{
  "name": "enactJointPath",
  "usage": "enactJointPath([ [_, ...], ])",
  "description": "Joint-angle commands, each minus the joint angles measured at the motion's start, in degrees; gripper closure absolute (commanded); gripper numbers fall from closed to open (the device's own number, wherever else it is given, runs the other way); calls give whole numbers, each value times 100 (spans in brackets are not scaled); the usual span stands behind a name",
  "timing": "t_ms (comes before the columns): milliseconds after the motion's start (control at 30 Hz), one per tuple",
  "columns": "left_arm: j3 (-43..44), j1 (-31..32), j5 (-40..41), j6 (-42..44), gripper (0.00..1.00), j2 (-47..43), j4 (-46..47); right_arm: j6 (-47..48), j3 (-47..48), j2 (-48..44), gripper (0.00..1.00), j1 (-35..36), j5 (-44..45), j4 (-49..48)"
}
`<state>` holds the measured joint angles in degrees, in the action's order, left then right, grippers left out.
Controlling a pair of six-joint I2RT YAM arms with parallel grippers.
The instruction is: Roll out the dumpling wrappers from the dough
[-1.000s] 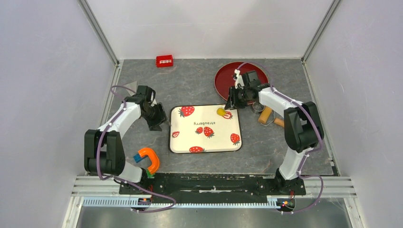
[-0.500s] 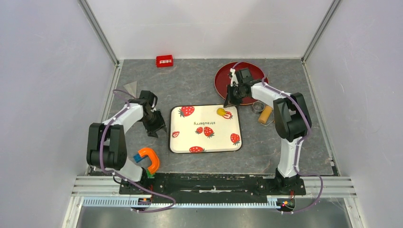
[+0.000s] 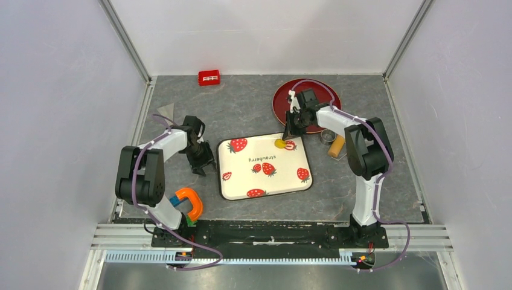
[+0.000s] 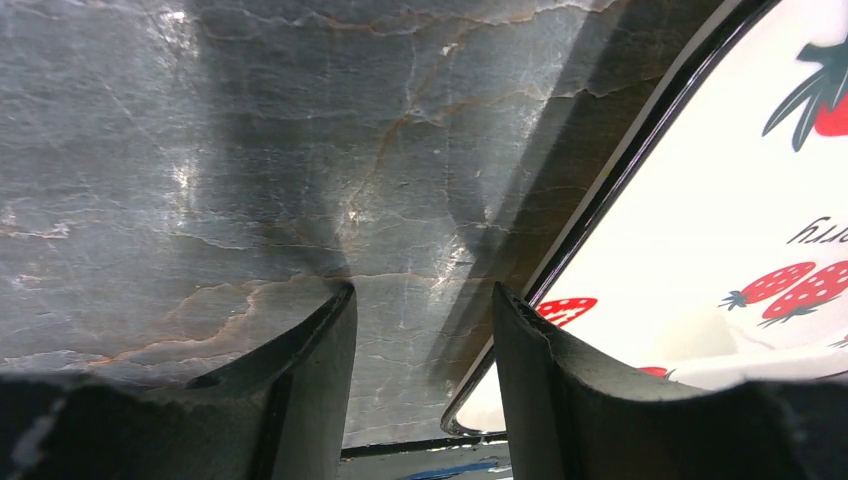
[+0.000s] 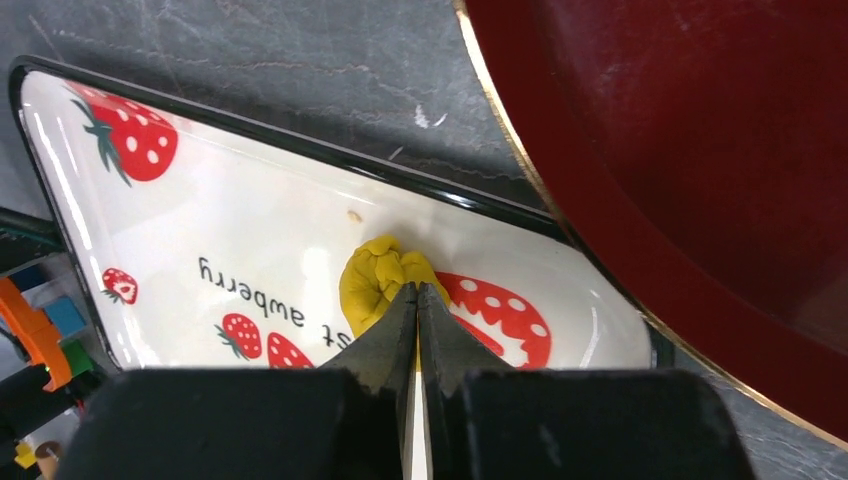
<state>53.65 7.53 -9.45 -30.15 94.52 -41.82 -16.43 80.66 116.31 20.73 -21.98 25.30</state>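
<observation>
The dough [image 3: 280, 144] is a small bright-yellow lump at the far right corner of the white strawberry tray [image 3: 284, 181]. In the right wrist view the dough [image 5: 372, 278] lies just beyond my fingertips on the tray [image 5: 250, 225]. My right gripper [image 3: 285, 134] is shut, its tips [image 5: 417, 292] together over the lump's near side. My left gripper [image 3: 202, 166] is open and empty, low over the mat at the tray's left edge; the tray rim [image 4: 600, 200] runs beside its right finger [image 4: 530, 350]. No dumpling wrappers are in view.
A red plate [image 3: 323, 96] lies behind the tray, also in the right wrist view [image 5: 700, 130]. A wooden roller [image 3: 336, 146] and a metal ring [image 3: 326, 135] lie to the right. A red block [image 3: 209, 77], a grey scraper [image 3: 165, 111] and an orange clamp [image 3: 188, 202] are on the left.
The tray has turned slightly counterclockwise. My left gripper has moved nearer, down along the tray's left edge. My right gripper has come down to the dough.
</observation>
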Motion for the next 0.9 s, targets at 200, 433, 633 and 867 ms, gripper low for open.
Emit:
enactJointPath([
  [200, 46, 117, -290, -162, 43, 397, 588, 413, -280, -560, 98, 592, -1152, 691],
  [433, 298, 117, -225, -103, 43, 429, 441, 440, -381, -1240, 95, 695, -1404, 818],
  [633, 559, 117, -80, 63, 43, 199, 159, 217, 94, -1444, 92, 522, -1342, 743],
  [867, 950, 126, 94, 307, 42, -309, -223, 136, -460, -1789, 87, -279, -1289, 439],
])
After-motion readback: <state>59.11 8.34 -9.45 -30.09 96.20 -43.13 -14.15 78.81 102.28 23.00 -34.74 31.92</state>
